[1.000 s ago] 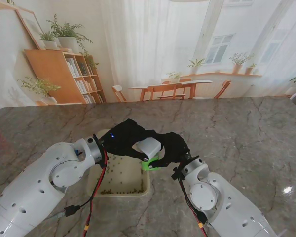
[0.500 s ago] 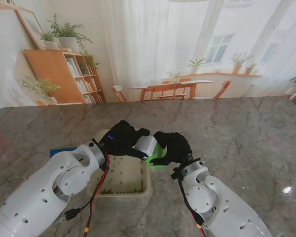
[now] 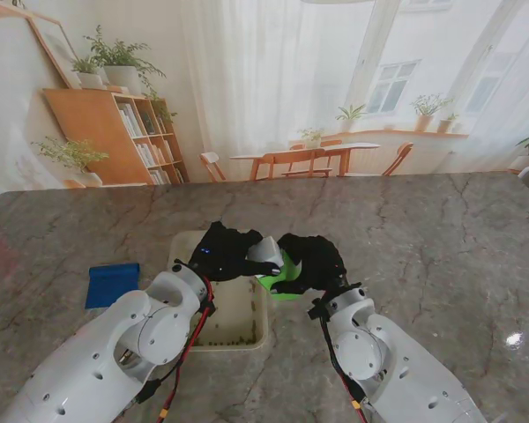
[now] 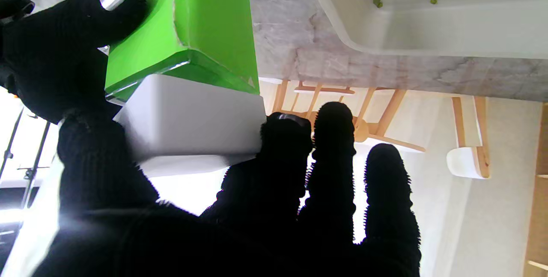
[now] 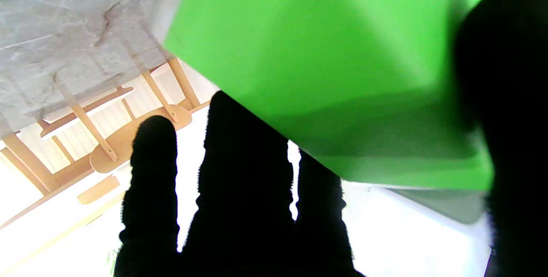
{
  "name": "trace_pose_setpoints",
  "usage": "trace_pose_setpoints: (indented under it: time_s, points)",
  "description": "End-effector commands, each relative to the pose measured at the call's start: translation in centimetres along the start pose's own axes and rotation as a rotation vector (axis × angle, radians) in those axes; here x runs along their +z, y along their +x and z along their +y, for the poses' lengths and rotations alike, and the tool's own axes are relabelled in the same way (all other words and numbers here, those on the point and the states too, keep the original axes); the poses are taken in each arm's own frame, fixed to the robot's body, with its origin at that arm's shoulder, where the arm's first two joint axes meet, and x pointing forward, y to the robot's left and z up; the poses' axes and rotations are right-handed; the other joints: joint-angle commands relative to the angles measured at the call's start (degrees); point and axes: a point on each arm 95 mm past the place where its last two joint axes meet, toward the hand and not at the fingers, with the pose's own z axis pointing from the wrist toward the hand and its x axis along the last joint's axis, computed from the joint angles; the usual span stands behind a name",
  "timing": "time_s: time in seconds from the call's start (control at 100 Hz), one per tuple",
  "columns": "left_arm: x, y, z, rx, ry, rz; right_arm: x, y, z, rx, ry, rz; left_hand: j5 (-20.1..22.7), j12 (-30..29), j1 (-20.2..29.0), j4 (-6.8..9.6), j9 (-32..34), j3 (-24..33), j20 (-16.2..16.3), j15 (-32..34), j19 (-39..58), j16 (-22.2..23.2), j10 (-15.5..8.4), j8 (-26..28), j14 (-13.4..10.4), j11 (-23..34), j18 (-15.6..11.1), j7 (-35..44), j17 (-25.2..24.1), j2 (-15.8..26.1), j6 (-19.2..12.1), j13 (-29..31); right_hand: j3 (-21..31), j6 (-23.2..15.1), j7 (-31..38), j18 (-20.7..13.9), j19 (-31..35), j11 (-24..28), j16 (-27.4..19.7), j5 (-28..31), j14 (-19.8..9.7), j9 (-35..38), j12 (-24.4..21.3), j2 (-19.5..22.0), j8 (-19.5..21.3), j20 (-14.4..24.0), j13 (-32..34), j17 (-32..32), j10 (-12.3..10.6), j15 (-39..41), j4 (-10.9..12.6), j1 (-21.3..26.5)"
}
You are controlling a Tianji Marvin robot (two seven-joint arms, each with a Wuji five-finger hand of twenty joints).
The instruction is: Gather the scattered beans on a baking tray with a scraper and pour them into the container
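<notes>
Stand view: left hand (image 3: 219, 253) and right hand (image 3: 313, 262) fingers pinch the unlabelled green-and-white scraper (image 3: 271, 262).

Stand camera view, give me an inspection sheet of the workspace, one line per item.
Surface: grey marble table.
Job's things: white baking tray, beans along its nearer edge; green and white scraper held over the tray's right rim; blue container, left of the tray.
Clutter: none seen.
Hands: left hand and right hand both on the scraper.
Cables: red and black cables along the left forearm.
Surroundings: backdrop of a bookshelf, curtains, chairs.
</notes>
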Motion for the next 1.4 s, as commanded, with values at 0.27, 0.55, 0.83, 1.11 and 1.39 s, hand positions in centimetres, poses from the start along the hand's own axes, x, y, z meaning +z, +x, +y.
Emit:
trace_pose_setpoints:
  time_s: [0.27,0.55,0.83,1.11,1.39]
  points:
    - [-1.6,1.7,0.2,-0.023,-0.014,-0.007,0.6,0.9,0.3,0.013,-0.020,0.023,-16.59,-41.00,-5.47,4.50,-28.38,9.36,-8.43,-32.50,-20.60,-21.43,5.27,-38.25,3.05,-55.25,7.97,-32.67,-4.23,14.30,4.74,-15.14,23.23,-14.75,13.48,0.02,1.09,8.61,-0.05,3.19,-2.82,4.21,1.46,8.47,4.72,0.11,-0.63,-0.10,-6.08,0.37,4.58,10.70]
    - [-3.6,0.2,-2.4,0.097,0.132,0.039,0.6,0.8,0.4,0.011,-0.020,0.024,-25.10,-50.01,-1.09,4.60,-41.81,9.34,-13.18,-38.23,-31.76,-29.55,3.40,-42.77,-0.32,-58.07,1.83,-35.59,-7.38,15.64,5.90,-24.53,22.91,-15.17,13.41,-0.13,1.08,8.44,-0.25,2.91,-3.04,4.03,1.47,8.80,4.61,-0.06,-0.76,-0.13,-6.29,0.05,4.72,10.77]
    - [-6.0,-2.5,-4.8,0.275,0.032,0.222,0.6,0.8,0.6,0.014,-0.028,0.042,-25.08,-52.69,5.71,5.09,-48.04,9.90,-15.71,-38.59,-33.43,-33.12,0.74,-55.00,-3.84,-58.82,-1.94,-37.86,-5.73,2.63,-3.23,-27.03,21.61,-16.17,13.19,-0.85,0.73,7.73,-0.62,2.55,-3.91,3.65,1.25,10.21,4.45,-0.35,-0.86,-0.13,-7.30,-0.97,4.93,10.64]
    - [-5.1,-3.1,-4.5,0.487,-0.076,0.336,0.5,1.1,0.5,0.032,-0.024,0.075,-25.04,-52.84,8.50,4.78,-50.35,10.42,-17.48,-37.08,-28.58,-32.31,2.31,-68.63,-3.80,-59.88,-3.84,-39.48,-6.44,1.33,-2.48,-28.69,21.22,-16.59,13.20,-0.90,0.37,7.39,-0.57,2.66,-4.17,3.88,1.28,10.25,4.34,-0.49,-0.63,0.09,-7.52,-1.49,5.13,10.58]
    - [-3.1,-2.8,-4.0,0.540,-0.034,0.398,0.5,1.3,0.5,0.067,-0.022,0.098,-24.98,-55.21,13.17,4.93,-50.44,10.97,-19.05,-35.64,-25.01,-31.20,3.71,-69.57,-3.11,-60.31,-5.64,-39.42,-8.11,0.97,0.03,-31.12,21.56,-16.85,13.20,-0.63,0.20,7.24,-0.34,2.94,-4.31,4.16,1.34,9.81,4.25,-0.43,-0.36,0.06,-7.67,-1.76,5.02,10.41]
